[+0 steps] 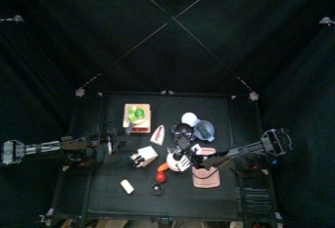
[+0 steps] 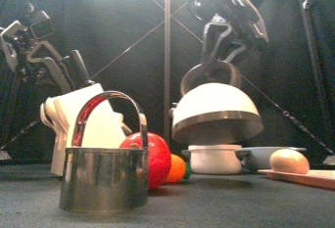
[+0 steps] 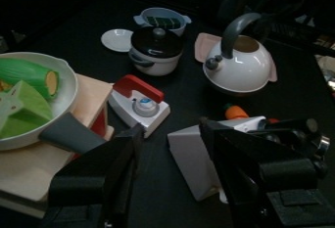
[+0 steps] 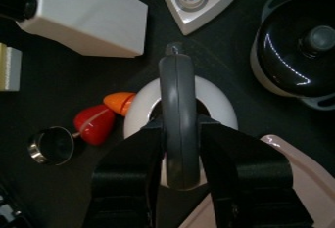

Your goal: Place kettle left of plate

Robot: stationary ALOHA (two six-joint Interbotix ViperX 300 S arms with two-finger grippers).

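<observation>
Black table (image 1: 105,188); right wrist shows fingers (image 4: 141,134) clamping kettle (image 4: 197,110) handle.

Before me a metal cup (image 2: 105,168) stands at the table's front, a red ball (image 2: 155,156) just behind it, a white box (image 2: 81,124) farther back.

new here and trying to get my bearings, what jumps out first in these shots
The white kettle stands out first, near the table's middle-right, with the right gripper directly over its dark arched handle, next to the pink plate. In the front view a shiny metal cup looms nearest the camera. The left gripper waits on the left side, beside a bowl of green toy food.
</observation>
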